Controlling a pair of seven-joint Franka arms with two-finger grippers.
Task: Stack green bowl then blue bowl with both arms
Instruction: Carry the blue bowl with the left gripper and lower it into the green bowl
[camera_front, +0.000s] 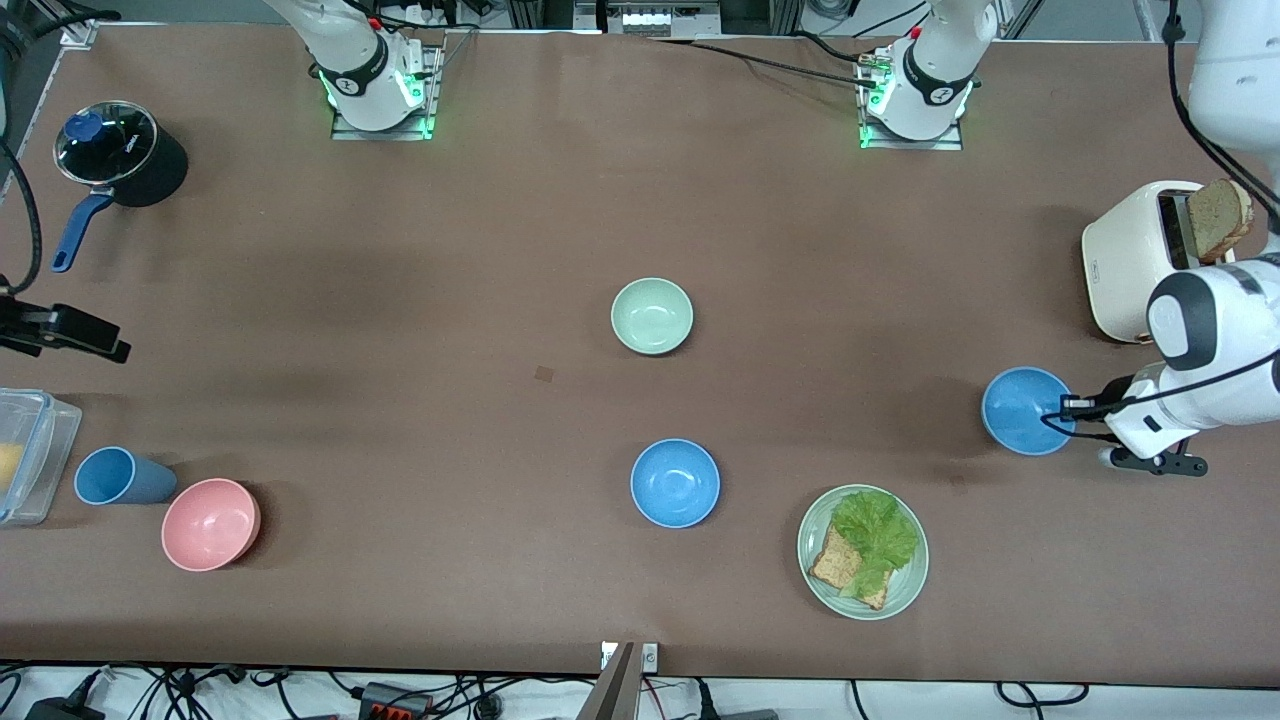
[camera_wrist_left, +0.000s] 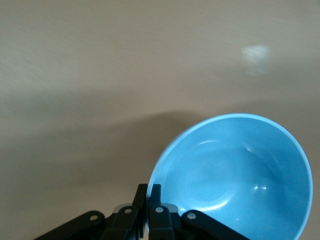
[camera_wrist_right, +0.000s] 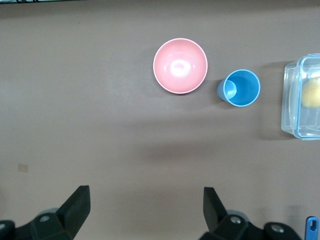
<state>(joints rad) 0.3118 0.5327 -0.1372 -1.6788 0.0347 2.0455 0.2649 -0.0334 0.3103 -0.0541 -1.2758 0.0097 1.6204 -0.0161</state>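
At the right arm's end of the table (camera_front: 400, 260), a black pot (camera_front: 125, 155) with a glass lid and blue handle stands near the arm bases, well apart from everything else. Nearer the front camera at that same end sit a clear plastic container (camera_front: 28, 455), a blue cup (camera_front: 118, 476) just beside it, and a pink bowl (camera_front: 210, 523) just beside the cup. The right gripper (camera_wrist_right: 145, 210) hangs above this end, its jaws spread wide and holding nothing, the pink bowl (camera_wrist_right: 180, 65), cup (camera_wrist_right: 240, 88) and container (camera_wrist_right: 302, 97) showing below it. In the middle of the table the green bowl (camera_front: 652, 316) stands alone and upright, with bare table around it. A blue bowl (camera_front: 675, 483) stands nearer the front camera than the green one, apart from it. Toward the left arm's end, a green plate (camera_front: 905, 590) carries lettuce (camera_front: 875, 535) and bread (camera_front: 833, 562). A second blue bowl (camera_front: 1022, 410) lies near it, and the left gripper (camera_wrist_left: 148, 197) is clamped narrow on this bowl's rim, one finger inside and one outside. A white toaster (camera_front: 1130, 255) with a slice of bread (camera_front: 1218, 220) sticking up stands at that end, closer to the arm bases than the gripped bowl.
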